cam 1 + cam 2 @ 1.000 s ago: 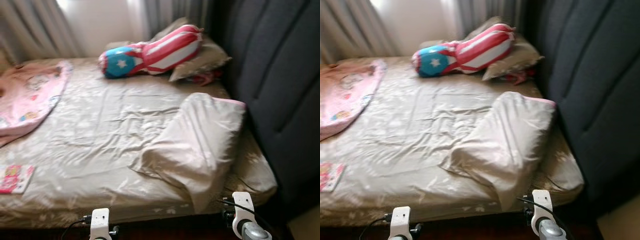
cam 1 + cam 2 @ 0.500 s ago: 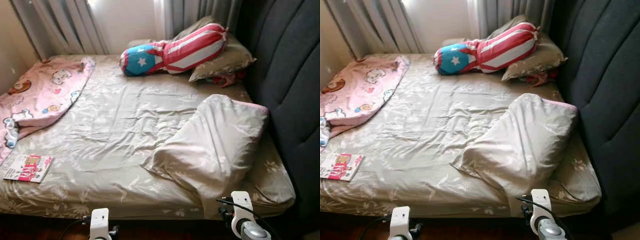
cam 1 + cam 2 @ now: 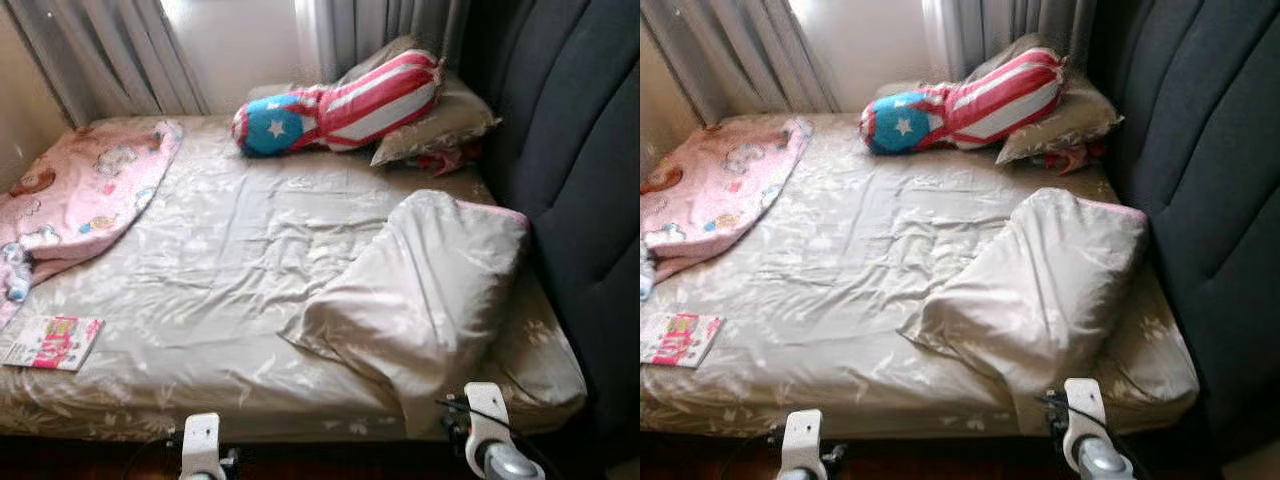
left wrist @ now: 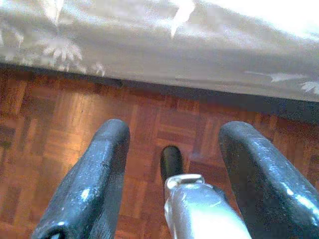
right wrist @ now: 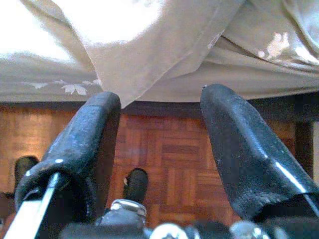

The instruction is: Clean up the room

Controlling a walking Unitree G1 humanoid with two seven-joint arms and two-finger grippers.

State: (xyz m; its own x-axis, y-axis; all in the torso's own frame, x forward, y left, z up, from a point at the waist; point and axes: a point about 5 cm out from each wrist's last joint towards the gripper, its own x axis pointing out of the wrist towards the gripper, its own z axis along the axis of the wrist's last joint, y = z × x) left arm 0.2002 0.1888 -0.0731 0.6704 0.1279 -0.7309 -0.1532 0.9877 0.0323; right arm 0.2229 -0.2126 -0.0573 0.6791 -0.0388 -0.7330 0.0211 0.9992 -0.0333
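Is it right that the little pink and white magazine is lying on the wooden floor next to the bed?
Not quite. The little pink and white magazine lies on the beige leaf-patterned bed sheet, near the bed's front corner on the robot's left, below the pink cartoon blanket. The left eye view shows it.

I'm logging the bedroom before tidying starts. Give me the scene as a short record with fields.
bed: mattress in beige floral sheet, wrinkled
headboard side: beige cloth lying askew
far end: star-and-stripes cushion resting on a beige pillow
left side: pink blanket bunched up
near left corner: magazine lying flat
floor: wood parquet
left gripper: open, low beside the bed
right gripper: open, low beside the bed
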